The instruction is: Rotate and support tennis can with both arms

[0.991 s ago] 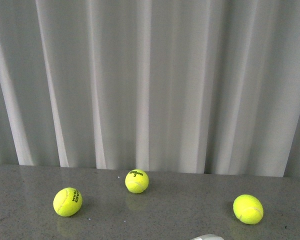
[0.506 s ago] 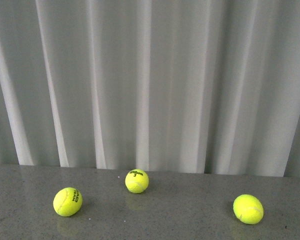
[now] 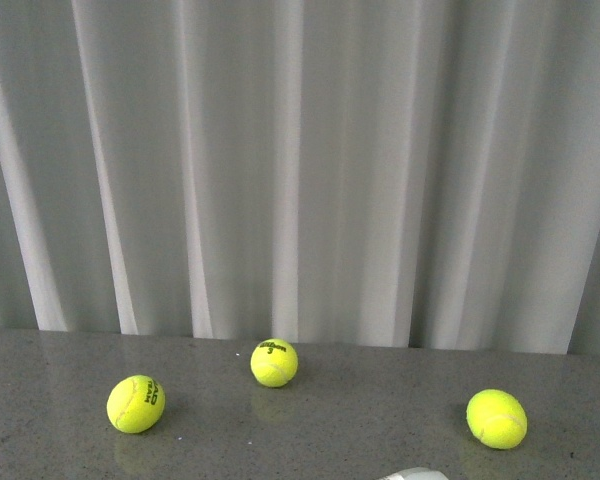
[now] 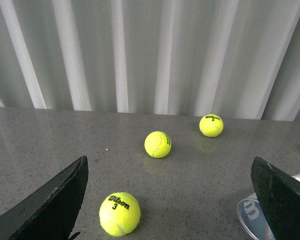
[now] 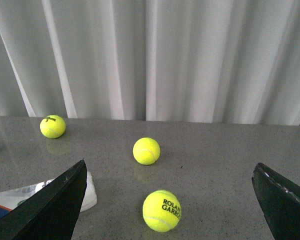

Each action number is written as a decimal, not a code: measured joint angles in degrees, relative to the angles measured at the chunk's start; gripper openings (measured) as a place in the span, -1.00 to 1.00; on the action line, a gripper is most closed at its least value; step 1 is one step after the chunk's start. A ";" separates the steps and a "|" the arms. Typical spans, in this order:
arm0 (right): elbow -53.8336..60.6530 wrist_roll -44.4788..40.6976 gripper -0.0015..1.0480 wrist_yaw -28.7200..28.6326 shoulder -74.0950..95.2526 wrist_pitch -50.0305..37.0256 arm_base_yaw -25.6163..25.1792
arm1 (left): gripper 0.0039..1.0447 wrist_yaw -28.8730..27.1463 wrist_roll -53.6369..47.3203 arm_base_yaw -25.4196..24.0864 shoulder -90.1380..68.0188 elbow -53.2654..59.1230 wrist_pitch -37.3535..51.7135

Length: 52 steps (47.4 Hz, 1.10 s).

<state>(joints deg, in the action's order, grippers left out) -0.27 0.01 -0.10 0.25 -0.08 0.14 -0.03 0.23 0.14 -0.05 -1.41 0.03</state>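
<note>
The tennis can lies low on the grey table. In the front view only a pale sliver of the tennis can point(image 3: 412, 473) shows, at the bottom edge. In the left wrist view its clear round end with the Wilson emblem point(image 4: 254, 216) sits beside one black finger point(image 4: 282, 200). The left gripper point(image 4: 169, 200) is open, with only a Wilson ball point(image 4: 119, 214) lying on the table between its fingers. In the right wrist view the tennis can point(image 5: 20, 196) and its white end point(image 5: 90, 192) lie by one finger point(image 5: 50, 210). The right gripper point(image 5: 167, 202) is open over a Roland Garros ball point(image 5: 161, 210). Neither arm shows in the front view.
Three yellow-green balls rest on the table point(image 3: 330, 430): left point(image 3: 135, 403), middle back point(image 3: 274, 362), right point(image 3: 496, 418). A grey-white curtain point(image 3: 300, 170) hangs along the table's far edge.
The pale sliver of the can at the front view's bottom edge dropped out of sight half a second ago and shows again now. The balls have not moved.
</note>
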 joint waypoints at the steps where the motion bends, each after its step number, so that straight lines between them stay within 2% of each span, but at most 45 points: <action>1: 0.00 0.00 0.87 0.00 0.00 0.00 0.00 | 0.88 0.00 0.00 0.00 0.00 0.00 0.00; 13: 0.00 0.00 0.87 -0.02 0.00 0.02 0.00 | 0.88 -0.09 0.24 0.00 -0.11 -0.04 -0.13; 14: 0.00 0.00 0.87 0.00 0.00 0.02 0.00 | 0.88 -0.48 1.22 0.00 -1.27 -0.61 -2.05; 16: 0.00 0.00 0.87 0.00 0.02 0.02 -0.02 | 0.88 0.72 7.06 -0.22 -8.22 -5.01 -12.31; 18: 0.00 0.00 0.87 -0.02 -0.04 0.02 0.00 | 0.88 2.78 12.11 -0.72 -16.24 -7.26 -13.84; 23: 0.00 0.00 0.87 0.00 -0.02 0.04 0.00 | 0.88 8.28 16.70 -1.27 -33.38 -9.07 -1.07; 29: 0.00 0.00 0.87 0.00 -0.04 0.04 0.00 | 0.88 18.23 20.76 -1.31 -53.59 -13.33 15.41; 35: 0.00 -0.02 0.87 0.00 -0.04 0.04 -0.02 | 0.88 22.95 22.16 -0.63 -66.77 -15.50 22.62; 41: 0.00 0.00 0.87 0.00 -0.04 0.04 0.00 | 0.88 30.18 24.24 0.39 -82.49 -18.91 30.18; 52: 0.00 0.00 0.87 0.00 -0.04 0.04 0.00 | 0.88 32.79 27.96 2.51 -94.77 -23.08 36.81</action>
<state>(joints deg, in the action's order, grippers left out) -0.27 0.01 -0.10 0.21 -0.03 0.14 32.75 28.18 2.66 -94.83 -24.49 36.84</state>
